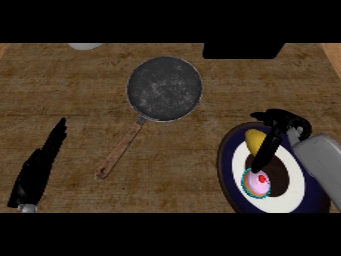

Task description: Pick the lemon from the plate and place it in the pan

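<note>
Lemon [255,140]: one, yellow, lying on the far part of the plate [237,168], at the inner edge of the white ring. One plate only, round, with a dark blue rim, a white ring and a brown centre, at the right near side of the desk [62,95]. One cupcake [259,184] shares the plate: pink top, red dot, teal wrapper, on the near side of the lemon and apart from it.

One pan [164,89], dark grey and round, sits in the middle far part of the desk, well apart from the plate, with nothing in it. Its one wooden handle [121,149] runs toward the near left.

Two hands show. The right hand [278,121] is over the plate's far right edge, its grey forearm [326,170] coming in from the lower right. A straight black finger [266,151] reaches across the plate just to the right of the lemon, its tip near the cupcake. The hand is not closed round the lemon; it reads as open and holds nothing. The left hand [38,167] rests at the lower left, fingers straight and pointing away, unclenched, carrying nothing, well apart from the pan handle.

At the far edge: one white object [86,46], cut off, and one black object [243,50]; neither can be identified.
</note>
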Available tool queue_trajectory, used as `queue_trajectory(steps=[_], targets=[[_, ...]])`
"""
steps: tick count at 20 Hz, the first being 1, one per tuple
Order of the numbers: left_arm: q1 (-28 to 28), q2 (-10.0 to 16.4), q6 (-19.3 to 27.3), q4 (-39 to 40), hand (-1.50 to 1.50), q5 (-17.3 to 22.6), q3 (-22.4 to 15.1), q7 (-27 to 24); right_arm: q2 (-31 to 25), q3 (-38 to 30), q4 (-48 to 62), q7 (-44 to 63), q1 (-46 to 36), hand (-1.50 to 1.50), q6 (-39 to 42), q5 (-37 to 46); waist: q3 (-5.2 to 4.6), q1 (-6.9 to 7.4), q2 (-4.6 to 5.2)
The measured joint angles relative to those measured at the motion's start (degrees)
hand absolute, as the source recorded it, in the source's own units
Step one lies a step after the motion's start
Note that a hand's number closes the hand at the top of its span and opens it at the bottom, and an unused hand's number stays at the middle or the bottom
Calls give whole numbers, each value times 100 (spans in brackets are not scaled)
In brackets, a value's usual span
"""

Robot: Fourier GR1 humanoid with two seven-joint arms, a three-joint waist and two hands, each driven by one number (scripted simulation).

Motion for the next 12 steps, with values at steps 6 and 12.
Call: queue_trajectory(steps=[6,12], targets=[[17,-37,-190,-117,0,-39,190,61,221,-186,164,-142,73,150,35,350,-12,4,-15],[-85,-188,-295,-72,0,-211,303,127,542,-527,534,-554,148,150,-64,835,-22,2,-17]])
